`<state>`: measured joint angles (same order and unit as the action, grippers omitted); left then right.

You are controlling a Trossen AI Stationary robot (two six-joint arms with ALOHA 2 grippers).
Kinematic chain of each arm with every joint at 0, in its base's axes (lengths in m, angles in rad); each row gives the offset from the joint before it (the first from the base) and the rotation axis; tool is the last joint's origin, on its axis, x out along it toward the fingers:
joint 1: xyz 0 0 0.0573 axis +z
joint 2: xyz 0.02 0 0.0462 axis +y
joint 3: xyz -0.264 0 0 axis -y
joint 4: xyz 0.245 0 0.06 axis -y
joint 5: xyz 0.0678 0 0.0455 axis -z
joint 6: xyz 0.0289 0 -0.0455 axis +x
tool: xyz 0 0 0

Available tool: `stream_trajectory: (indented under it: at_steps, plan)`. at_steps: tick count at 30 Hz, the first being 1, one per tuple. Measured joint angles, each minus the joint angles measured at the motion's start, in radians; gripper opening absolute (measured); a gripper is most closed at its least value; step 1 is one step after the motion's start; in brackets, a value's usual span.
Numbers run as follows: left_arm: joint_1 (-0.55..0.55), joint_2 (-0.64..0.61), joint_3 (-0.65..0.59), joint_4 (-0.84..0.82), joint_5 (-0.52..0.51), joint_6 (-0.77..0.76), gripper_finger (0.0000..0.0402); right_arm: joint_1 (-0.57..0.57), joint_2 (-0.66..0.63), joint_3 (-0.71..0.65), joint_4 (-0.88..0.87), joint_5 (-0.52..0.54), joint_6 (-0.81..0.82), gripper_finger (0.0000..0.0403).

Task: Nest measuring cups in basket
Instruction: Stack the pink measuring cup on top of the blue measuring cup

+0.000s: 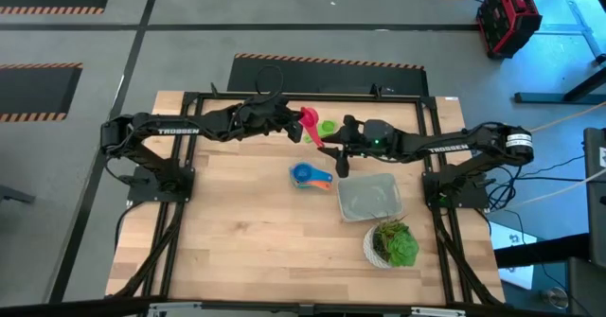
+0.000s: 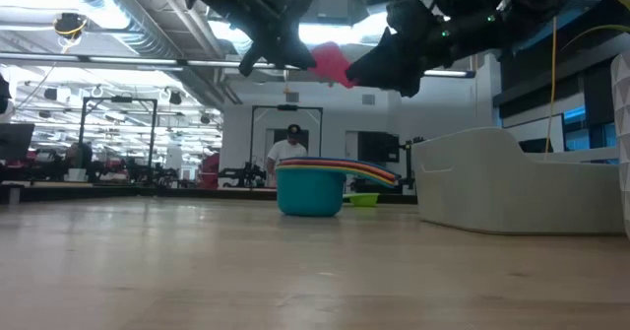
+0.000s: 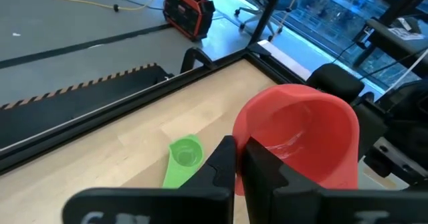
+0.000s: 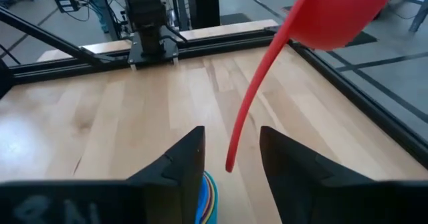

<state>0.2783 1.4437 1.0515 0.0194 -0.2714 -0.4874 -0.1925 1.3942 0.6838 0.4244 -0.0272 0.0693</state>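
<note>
Both grippers hang over the far middle of the table. Nearest me, though, on the right, stands a round white pot (image 1: 388, 244) with a green plant, and just beyond it the basket (image 1: 369, 197), a shallow gray tray with no cups in it. To its left, on bare wood, sits a nested stack of cups (image 1: 311, 176), a blue one outermost with coloured handles fanning toward the tray.

Farther back, the left gripper (image 1: 295, 125) is pinched tight on the rim of the salmon-red cup (image 1: 310, 120), holding it in the air with its long handle drooping down. The right gripper (image 4: 231, 158) faces it with its fingers spread apart, the handle's tip hanging between them but touching neither, as best I can judge. A green cup (image 1: 328, 128) lies on the wood beyond them.

It looks like a handover in the making. The thin handle is a poor target: if the right fingers close off-centre, or the left lets go early, the cup could twist, drop and knock the stack.
</note>
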Motion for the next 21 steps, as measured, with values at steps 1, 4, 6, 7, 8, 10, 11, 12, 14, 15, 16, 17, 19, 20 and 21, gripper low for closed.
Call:
stream_trajectory:
  at_steps: [1, 4, 6, 7, 8, 10, 11, 12, 14, 15, 16, 17, 19, 20, 21]
  plan:
    - [0.0, 0.0, 0.0, 0.0, 0.0, 0.0, 0.0003, 0.0, 0.003, 0.0, 0.004, 0.0, 0.0, 0.0141]
    - [0.0, 0.0, 0.0, 0.0, 0.0, 0.0, 0.0003, 0.0, 0.005, 0.0, 0.006, 0.0, 0.0, 0.0129]
    - [0.0, 0.0, 0.0, 0.0, 0.0, 0.0, 0.0003, 0.0, 0.005, 0.0, 0.006, 0.0, 0.004, 0.0115]
    - [0.0, 0.0, 0.0, 0.0, 0.0, 0.0, 0.0003, 0.0, 0.005, 0.0, 0.006, 0.0, 0.005, 0.0104]
    - [0.0, 0.0, 0.0, 0.0, 0.0, 0.0, 0.0003, 0.0, 0.005, 0.0, 0.006, 0.0, 0.005, 0.0092]
    - [0.0, 0.0, 0.0, 0.0, 0.0, 0.0, 0.0003, 0.0, 0.005, 0.0, 0.006, 0.0, 0.005, 0.0061]
    - [0.0, 0.0, 0.0, 0.0, 0.0, 0.0, 0.0004, 0.0, 0.005, 0.0, 0.006, 0.001, 0.004, 0.0043]
    - [0.0, 0.0, 0.0, 0.0, 0.0, 0.0, 0.0004, 0.0, 0.005, 0.0, 0.006, 0.005, 0.005, 0.0027]
    - [0.0, 0.0, 0.0, -0.001, -0.005, 0.0, 0.0005, -0.001, 0.005, 0.0, 0.003, 0.007, 0.005, 0.0012]
    - [0.0, 0.0, 0.0, -0.001, -0.004, 0.0, 0.0005, -0.001, 0.005, 0.0, 0.003, 0.007, 0.005, 0.0013]
    - [0.0, 0.0, 0.0, -0.001, 0.0, 0.0, 0.0005, -0.001, 0.005, 0.0, 0.003, 0.007, 0.006, 0.0015]
    - [0.0, 0.0, 0.0, -0.001, 0.0, 0.0, 0.0005, -0.001, 0.005, 0.0, 0.003, 0.007, 0.008, 0.0017]
    - [0.0, 0.0, 0.0, -0.002, -0.003, 0.0, 0.0005, 0.0, 0.005, 0.0, 0.003, 0.005, 0.014, 0.0017]
    - [0.0, 0.0, 0.0, -0.002, -0.002, 0.0, 0.0006, 0.0, 0.005, 0.0, 0.003, 0.005, 0.016, 0.0015]
    - [0.0, 0.0, 0.0, -0.002, -0.002, 0.0, 0.0007, 0.0, 0.005, 0.0, 0.003, 0.005, 0.016, 0.0012]
